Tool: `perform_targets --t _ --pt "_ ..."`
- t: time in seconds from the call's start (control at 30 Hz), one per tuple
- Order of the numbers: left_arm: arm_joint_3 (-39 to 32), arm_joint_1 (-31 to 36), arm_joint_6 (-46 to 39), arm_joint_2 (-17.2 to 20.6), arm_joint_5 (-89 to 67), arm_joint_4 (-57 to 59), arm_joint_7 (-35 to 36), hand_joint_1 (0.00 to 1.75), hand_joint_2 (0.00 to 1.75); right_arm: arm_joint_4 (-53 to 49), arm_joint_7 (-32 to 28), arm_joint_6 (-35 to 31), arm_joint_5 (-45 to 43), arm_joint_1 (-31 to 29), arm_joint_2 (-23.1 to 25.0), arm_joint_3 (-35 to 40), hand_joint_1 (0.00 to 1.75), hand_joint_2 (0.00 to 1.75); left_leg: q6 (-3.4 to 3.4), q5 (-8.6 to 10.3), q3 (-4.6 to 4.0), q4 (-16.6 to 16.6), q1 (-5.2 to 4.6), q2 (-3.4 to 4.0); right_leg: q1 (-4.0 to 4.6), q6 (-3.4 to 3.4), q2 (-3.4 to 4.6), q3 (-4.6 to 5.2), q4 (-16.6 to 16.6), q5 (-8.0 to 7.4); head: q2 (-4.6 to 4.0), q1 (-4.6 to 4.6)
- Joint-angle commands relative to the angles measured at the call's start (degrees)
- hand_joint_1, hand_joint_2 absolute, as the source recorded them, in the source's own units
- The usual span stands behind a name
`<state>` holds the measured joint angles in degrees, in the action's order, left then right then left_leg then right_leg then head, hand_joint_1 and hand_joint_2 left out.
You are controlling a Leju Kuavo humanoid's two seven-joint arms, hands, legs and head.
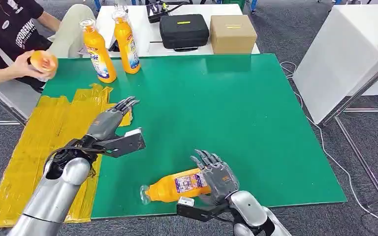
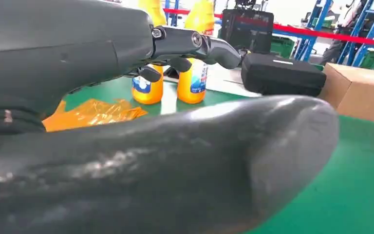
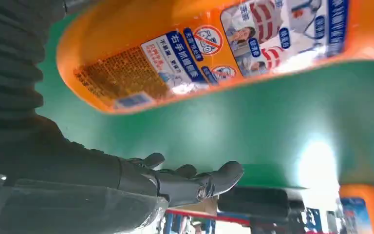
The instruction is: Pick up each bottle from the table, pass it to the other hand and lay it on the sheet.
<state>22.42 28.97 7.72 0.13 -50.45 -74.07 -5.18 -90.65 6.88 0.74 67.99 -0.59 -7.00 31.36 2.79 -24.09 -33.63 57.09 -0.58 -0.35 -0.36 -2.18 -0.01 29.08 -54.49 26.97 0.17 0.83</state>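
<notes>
1. My right hand [image 1: 217,178] hovers over the base end of an orange plastic bottle with a printed label [image 1: 177,186], which lies on its side on the green table mat [image 1: 236,113], clear cap pointing toward my left. In the right wrist view its fingers [image 3: 195,181] are extended, not curled round the body, so I judge the bottle not yet touched or gripped.
2. My left hand [image 1: 109,123] hovers empty, fingers spread, over the edge where the mat meets the crinkled yellow plastic sheet [image 1: 44,142] on its outer side.
3. Step in hand: the pick-up of this bottle. The next move calls for my right fingers to wrap the body firmly, then lift and carry it across to my left hand; a round bottle lying flat may roll away.
4. Count: one lying bottle at my right hand; two upright orange bottles [image 1: 113,46] well ahead of my left hand; one more orange bottle [image 1: 43,62] in a person's hand [image 1: 22,66], beyond the sheet. Four in all.
5. One black case [image 1: 183,30] and one cardboard box [image 1: 232,33] stand beyond the mat.
</notes>
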Motion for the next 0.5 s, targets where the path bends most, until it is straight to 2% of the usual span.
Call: perform_targets --t 0.03,0.27,0.5 --pt "-1.9 0.4 0.7 -0.8 3.4 -2.2 -0.5 0.00 0.00 12.5 1.4 2.0 1.6 -6.9 4.5 -0.1 0.00 1.75 -0.11 -0.02 0.07 0.0 0.05 0.11 0.04 0.04 0.10 -0.05 0.0 -0.03 0.00 0.00" --pt "-2.8 -1.6 0.3 -0.7 6.0 -5.8 -1.4 0.00 0.00 13.3 2.4 1.6 3.9 -7.1 4.6 0.2 0.00 1.75 -0.10 -0.03 0.08 0.0 0.03 0.09 0.02 0.03 0.09 -0.07 0.0 0.00 0.00 0.02" --pt "-4.1 -5.1 0.0 -1.4 8.5 -10.7 -1.8 0.00 0.00 19.3 1.9 2.2 4.3 -10.0 5.9 0.5 0.00 1.75 -0.24 -0.09 0.26 -0.1 0.05 0.23 0.04 0.08 0.21 -0.22 0.1 0.01 0.00 0.02"
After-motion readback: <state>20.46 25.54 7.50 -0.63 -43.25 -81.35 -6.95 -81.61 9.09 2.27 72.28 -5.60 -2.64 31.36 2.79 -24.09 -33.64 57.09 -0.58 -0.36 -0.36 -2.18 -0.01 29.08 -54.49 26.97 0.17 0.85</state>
